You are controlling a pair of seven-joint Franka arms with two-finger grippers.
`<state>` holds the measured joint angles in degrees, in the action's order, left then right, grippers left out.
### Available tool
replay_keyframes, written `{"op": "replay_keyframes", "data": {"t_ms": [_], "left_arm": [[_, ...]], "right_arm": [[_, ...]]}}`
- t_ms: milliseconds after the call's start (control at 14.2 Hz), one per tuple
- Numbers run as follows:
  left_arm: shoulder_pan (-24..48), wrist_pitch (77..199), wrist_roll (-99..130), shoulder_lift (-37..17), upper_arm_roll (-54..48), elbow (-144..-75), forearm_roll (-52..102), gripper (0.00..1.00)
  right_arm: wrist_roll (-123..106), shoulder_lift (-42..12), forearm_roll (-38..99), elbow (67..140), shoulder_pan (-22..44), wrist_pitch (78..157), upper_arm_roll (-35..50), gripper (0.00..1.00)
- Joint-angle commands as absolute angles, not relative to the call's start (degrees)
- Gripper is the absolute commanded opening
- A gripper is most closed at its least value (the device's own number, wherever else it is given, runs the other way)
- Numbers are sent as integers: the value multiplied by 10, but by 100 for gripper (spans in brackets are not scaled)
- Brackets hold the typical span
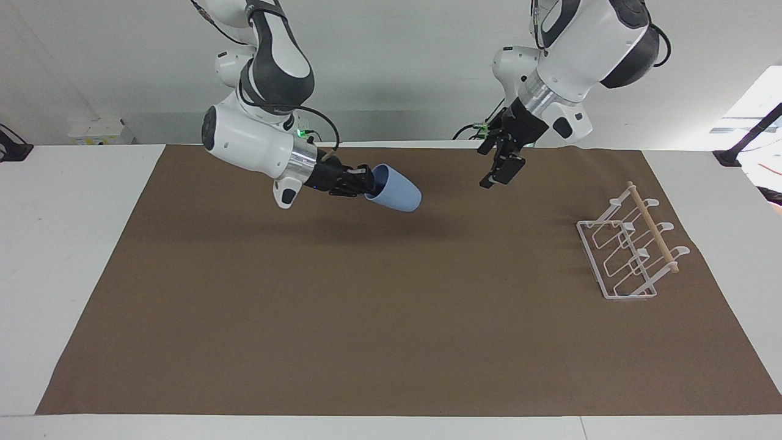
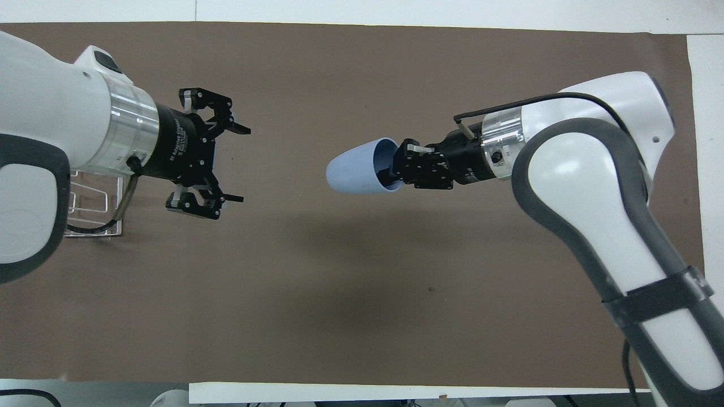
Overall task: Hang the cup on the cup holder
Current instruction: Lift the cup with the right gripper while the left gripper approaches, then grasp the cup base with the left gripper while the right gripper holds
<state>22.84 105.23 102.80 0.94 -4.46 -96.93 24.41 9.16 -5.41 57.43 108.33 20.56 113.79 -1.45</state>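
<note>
My right gripper (image 1: 368, 183) is shut on the rim of the light blue cup (image 1: 398, 191), one finger inside it. It holds the cup on its side in the air over the middle of the brown mat, base pointing toward my left gripper; the cup also shows in the overhead view (image 2: 353, 174), on the right gripper (image 2: 397, 169). My left gripper (image 1: 502, 166) is open and empty in the air, facing the cup with a gap between them; it also shows in the overhead view (image 2: 242, 164). The white wire cup holder (image 1: 629, 252) with its wooden dowel stands at the left arm's end of the table. In the overhead view (image 2: 93, 204) my left arm mostly covers it.
The brown mat (image 1: 366, 318) covers most of the white table (image 1: 55, 256). Nothing else lies on it.
</note>
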Motion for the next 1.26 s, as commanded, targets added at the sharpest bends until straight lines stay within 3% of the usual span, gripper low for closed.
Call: {"op": "replay_keyframes", "data": {"t_ms": [0,632,1054,1124,1195], "left_arm": [[248,1106,1055,19,-38,-1005,294,99],[315,1265,1121,21,-38,-1096,338,99],[328,1266,1094,10,-38,-1108,336,97],[326,1261,1093,11,-38,-1109,336,94],[324,1256,1094,11,-38,-1109,335,84]], "right_arm": [[107,-46,599,1094,231,1171,-17,0],[149,-47,599,1094,264,1202,-17,0],[149,-47,599,1094,270,1205,-17,0],[150,-47,599,1094,270,1206,-17,0],[150,-47,599,1094,270,1207,-17,0]]}}
